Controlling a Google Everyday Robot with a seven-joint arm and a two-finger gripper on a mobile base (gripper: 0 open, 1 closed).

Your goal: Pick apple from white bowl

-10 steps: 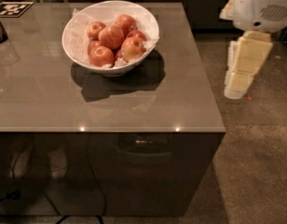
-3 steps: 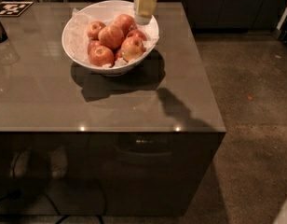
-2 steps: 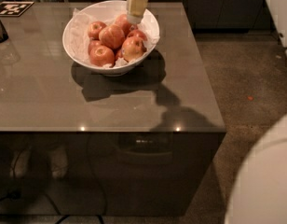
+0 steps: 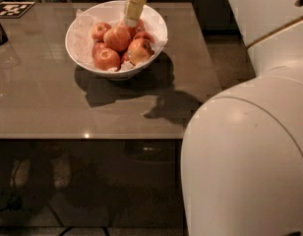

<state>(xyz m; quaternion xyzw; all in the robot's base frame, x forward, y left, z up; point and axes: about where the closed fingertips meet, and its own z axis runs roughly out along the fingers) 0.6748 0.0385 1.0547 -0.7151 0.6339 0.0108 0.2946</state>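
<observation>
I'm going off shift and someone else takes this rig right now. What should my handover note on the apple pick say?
Gripper: over the rear of the white bowl, tip close above the back apples.
Apple: the pale-blushed one, front right of the pile, lying in the bowl, not gripped.
Bowl: on the table, towards its far edge.
Done: gripper is at the bowl.
Left: close on the apple and lift it out.
</observation>
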